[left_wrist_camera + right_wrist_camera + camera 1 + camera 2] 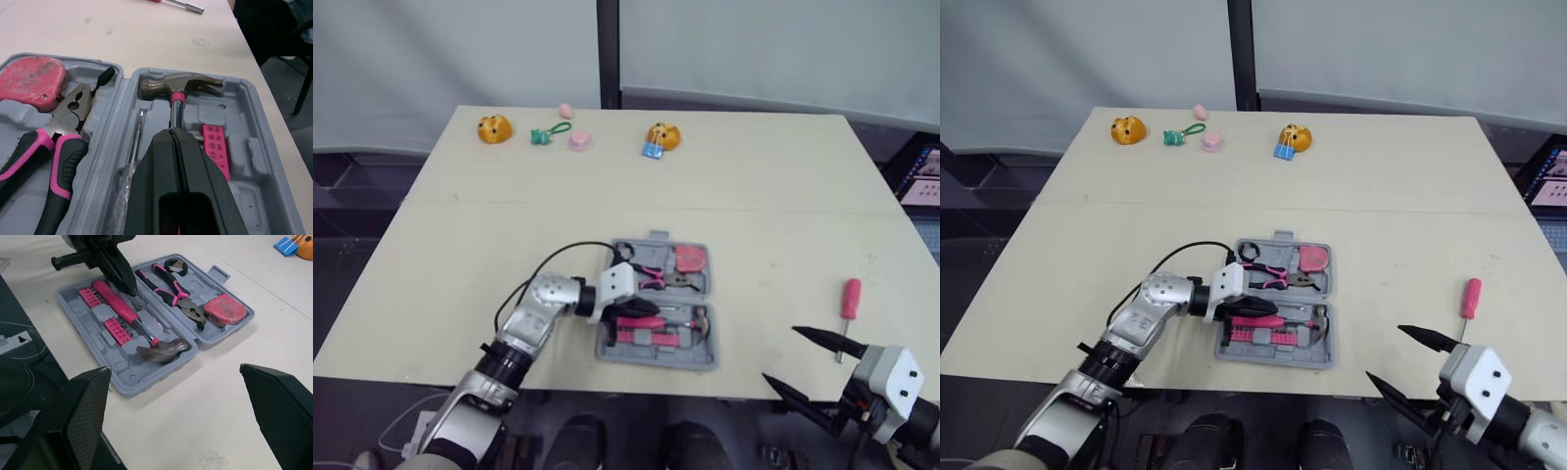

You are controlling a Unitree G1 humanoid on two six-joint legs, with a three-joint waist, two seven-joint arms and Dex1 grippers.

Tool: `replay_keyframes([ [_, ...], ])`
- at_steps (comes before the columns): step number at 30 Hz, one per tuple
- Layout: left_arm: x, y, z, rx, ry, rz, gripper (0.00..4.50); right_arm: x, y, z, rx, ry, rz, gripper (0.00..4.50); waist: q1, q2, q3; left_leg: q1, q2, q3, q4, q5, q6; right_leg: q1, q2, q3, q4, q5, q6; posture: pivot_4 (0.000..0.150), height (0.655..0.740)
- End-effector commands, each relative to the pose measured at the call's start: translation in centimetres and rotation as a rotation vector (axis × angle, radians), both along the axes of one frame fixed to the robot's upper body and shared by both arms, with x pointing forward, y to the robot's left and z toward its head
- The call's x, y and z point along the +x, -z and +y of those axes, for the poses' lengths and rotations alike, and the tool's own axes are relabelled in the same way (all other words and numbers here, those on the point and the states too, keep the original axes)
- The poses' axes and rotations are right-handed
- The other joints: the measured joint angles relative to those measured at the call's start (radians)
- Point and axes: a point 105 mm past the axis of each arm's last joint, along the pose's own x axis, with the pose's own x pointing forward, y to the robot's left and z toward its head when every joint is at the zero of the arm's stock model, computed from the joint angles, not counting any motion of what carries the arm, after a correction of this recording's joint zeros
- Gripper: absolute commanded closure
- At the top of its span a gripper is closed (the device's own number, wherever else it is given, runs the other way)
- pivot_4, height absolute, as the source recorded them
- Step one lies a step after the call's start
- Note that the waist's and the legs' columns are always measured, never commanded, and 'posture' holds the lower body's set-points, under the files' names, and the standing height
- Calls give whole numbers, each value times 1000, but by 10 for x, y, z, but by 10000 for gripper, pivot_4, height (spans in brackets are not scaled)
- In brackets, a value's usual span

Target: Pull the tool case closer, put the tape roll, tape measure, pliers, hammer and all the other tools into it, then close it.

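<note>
One grey plastic tool case (703, 352), open and flat on the pale desk (460, 264), near the desk's 6 o'clock edge, hinge running from 9 to 3 o'clock.

In its 12 o'clock half:
- a pink tape measure (690, 259) at the 3 o'clock end
- pliers with pink-and-black handles (653, 278) just beside it
- a small black tape roll (176, 265) at the 9 o'clock end

In its 6 o'clock half: a hammer with a pink handle and steel head (159, 351), head toward 3 o'clock, flanked by pink bit strips (215, 149) and a slim screwdriver with a clear handle (139, 132).

Left gripper (171, 131) reaching into the case from 9 o'clock, fingers (195, 181) pressed together with no gap, tip low over the hammer's handle. Cannot tell whether touching it.

Right gripper (780, 352) off the desk's near edge at 5 o'clock, well apart from the case, fingers (279, 406) spread wide with nothing between.

A screwdriver with a pink handle (850, 299) loose on the desk at 3 o'clock of the case, well apart from it, shaft toward the near edge.

Along the desk's 12 o'clock edge:
- an orange toy (494, 128) at 11 o'clock
- a green keyring (546, 134)
- two small pink bits (579, 141)
- a blue clip (652, 150), touching a second orange toy (665, 133)
</note>
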Motion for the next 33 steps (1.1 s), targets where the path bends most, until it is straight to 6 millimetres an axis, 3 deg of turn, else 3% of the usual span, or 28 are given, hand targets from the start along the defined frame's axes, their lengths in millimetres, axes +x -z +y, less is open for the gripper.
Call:
replay_keyframes([
  [1,-3,2,-4,-3,19,-14,44668,-1,-5,-1,4,10,-16,0,0,0,0,0,0,0,0,0,0,0,0,0,0,0,0,1500,6677],
  [19,-3,28,-2,67,-5,29,44668,-6,-7,-4,-8,29,-8,0,1,0,0,0,0,0,0,0,0,0,0,0,0,0,0,1500,6677],
  [33,-9,56,6,241,-15,87,44668,-6,-8,-6,-11,37,-9,0,3,0,-8,1,0,0,-1,-1,1,2,-1,0,-2,0,0,1500,6677],
])
